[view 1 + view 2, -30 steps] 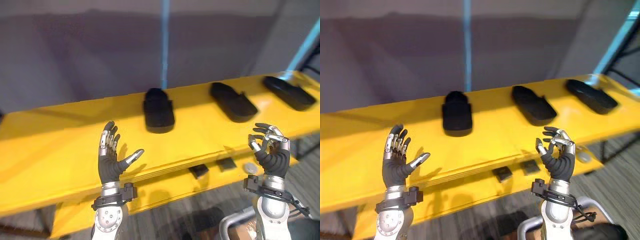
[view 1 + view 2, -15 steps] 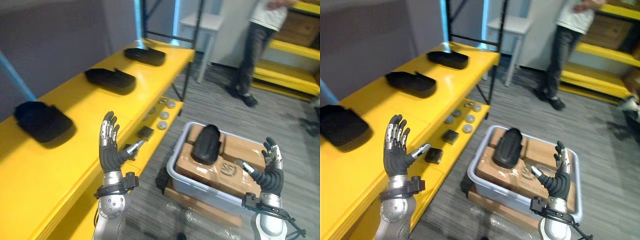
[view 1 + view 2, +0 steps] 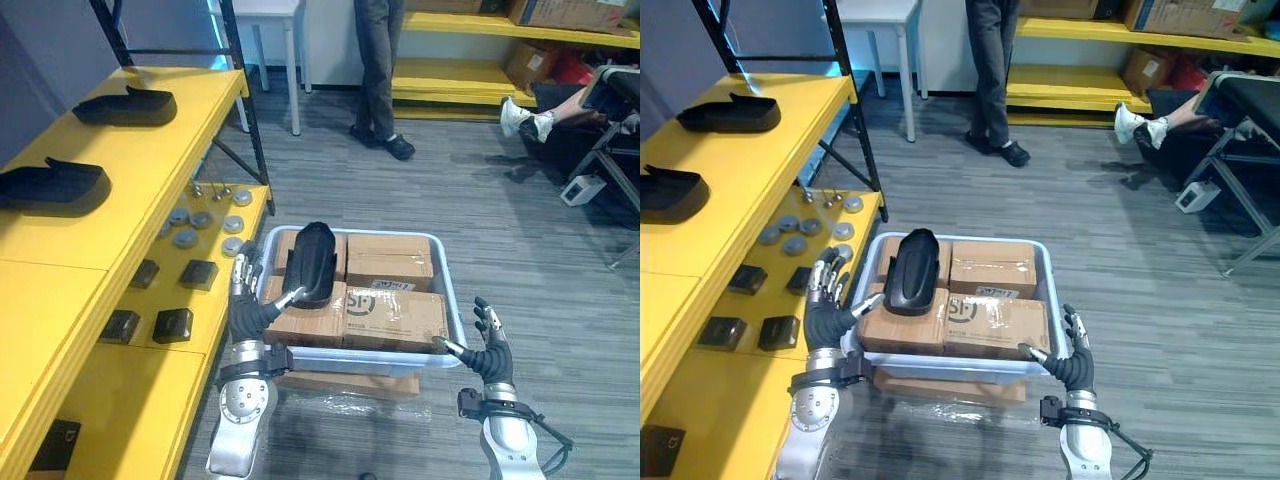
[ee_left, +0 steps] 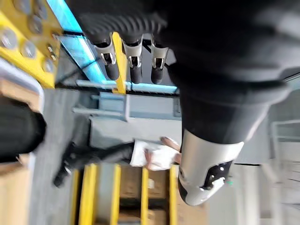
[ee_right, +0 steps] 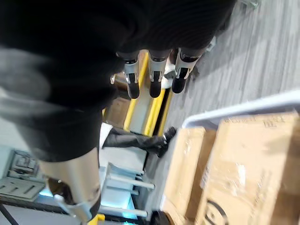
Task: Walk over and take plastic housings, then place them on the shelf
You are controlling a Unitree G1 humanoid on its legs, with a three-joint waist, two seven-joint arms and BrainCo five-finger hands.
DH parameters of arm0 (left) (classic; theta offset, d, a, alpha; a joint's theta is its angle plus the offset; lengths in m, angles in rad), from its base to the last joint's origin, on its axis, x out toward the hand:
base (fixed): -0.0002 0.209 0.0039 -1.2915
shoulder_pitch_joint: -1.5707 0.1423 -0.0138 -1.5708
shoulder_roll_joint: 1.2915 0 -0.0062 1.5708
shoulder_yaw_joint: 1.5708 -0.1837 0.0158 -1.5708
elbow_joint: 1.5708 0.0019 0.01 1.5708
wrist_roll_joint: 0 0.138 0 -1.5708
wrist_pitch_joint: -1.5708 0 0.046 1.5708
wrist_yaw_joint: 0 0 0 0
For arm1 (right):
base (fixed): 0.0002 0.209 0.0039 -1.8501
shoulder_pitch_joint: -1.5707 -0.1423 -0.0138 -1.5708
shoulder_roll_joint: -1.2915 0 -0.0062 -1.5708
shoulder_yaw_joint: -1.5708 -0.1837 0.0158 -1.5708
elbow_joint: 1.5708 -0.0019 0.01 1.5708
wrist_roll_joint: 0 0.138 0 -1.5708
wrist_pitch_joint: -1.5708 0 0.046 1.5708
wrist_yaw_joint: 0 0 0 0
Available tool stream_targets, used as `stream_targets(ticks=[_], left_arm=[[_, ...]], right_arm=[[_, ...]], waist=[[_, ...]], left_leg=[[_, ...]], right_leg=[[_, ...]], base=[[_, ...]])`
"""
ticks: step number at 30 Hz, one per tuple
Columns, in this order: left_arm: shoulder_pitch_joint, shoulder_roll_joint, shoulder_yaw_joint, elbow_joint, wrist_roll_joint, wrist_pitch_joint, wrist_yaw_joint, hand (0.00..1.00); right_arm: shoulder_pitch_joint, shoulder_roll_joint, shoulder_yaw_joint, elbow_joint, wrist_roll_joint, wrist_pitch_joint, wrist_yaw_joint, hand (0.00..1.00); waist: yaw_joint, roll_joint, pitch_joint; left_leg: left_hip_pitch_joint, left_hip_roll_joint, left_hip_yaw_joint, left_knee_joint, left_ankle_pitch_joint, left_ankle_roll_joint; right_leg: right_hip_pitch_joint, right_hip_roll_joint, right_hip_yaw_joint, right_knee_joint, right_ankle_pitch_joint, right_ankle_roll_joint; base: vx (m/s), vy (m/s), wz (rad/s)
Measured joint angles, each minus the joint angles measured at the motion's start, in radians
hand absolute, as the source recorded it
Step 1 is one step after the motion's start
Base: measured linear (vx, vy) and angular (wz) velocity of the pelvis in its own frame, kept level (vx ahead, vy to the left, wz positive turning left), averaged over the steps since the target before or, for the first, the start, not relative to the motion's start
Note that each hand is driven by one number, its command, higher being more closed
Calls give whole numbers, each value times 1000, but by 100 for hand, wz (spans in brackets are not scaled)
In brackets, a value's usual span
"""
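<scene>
A black plastic housing [image 3: 312,262] lies on top of cardboard boxes [image 3: 395,312] inside a pale grey bin [image 3: 447,300] on the floor. My left hand [image 3: 245,305] is raised at the bin's left edge, open, fingers straight and thumb pointing toward the housing without touching it. In the left wrist view its fingers [image 4: 133,61] are straight, with the housing [image 4: 18,136] dark beside them. My right hand [image 3: 487,345] hovers open off the bin's right front corner, holding nothing. Two more black housings [image 3: 125,105] [image 3: 55,185] rest on the yellow shelf [image 3: 150,150] at the left.
The shelf's lower level [image 3: 130,380] carries small black blocks [image 3: 172,325] and silver discs [image 3: 205,220]. A person [image 3: 380,70] stands beyond the bin near a white table [image 3: 265,10]. Another person's shoe [image 3: 525,118] and a chair frame [image 3: 610,150] are at the right. Grey floor surrounds the bin.
The camera has swung right, from the yellow shelf to the bin on the floor. Both hands stay raised; the right hand's fingers went from curled to straight.
</scene>
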Motion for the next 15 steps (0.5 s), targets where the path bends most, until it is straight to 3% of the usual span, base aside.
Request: stream_targets(ticks=[2,3,4,6,9,15], left_arm=[[2,7,20,50,0,9,-4,0],[17,12,32,60,5,13,-3,0],[28,22,36,63,9,14,-3,0],[58,76,37,116,25,19,-5,0],[116,92,75,176,27,24,-4,0],[142,135,108,327,-53,36,-34,0]], right_arm=[[-72,0,-2,87,1,22,-30,0],[-107,0,7,120,1,30,-46,0],[-119,7,12,130,-1,31,-50,0],[-140,21,39,140,-11,41,-66,0],[-202,34,48,155,-23,65,-80,0],[-605,38,-14,314,-54,119,-168,0]], waist=[[6,13,6],[25,31,6],[38,28,10],[57,2,20],[82,-7,27],[148,-50,91]], left_leg=[[-14,-8,-42,-87,13,9],[-10,1,-49,-131,86,-7],[-5,0,-45,-128,114,-25],[-6,-57,-38,-130,106,3],[-29,-100,-18,-107,91,36],[-147,-127,-32,-88,98,64]], right_leg=[[11,-19,-16,0,0,19],[16,-11,-8,-3,-9,43],[23,-14,-1,-13,-13,53],[33,-69,10,-40,8,89],[32,-112,15,-78,35,129],[-48,-131,3,-124,102,146]], base=[[-67,202,24],[-45,186,-26],[-3,268,-28],[22,290,1],[46,184,3],[41,71,10]])
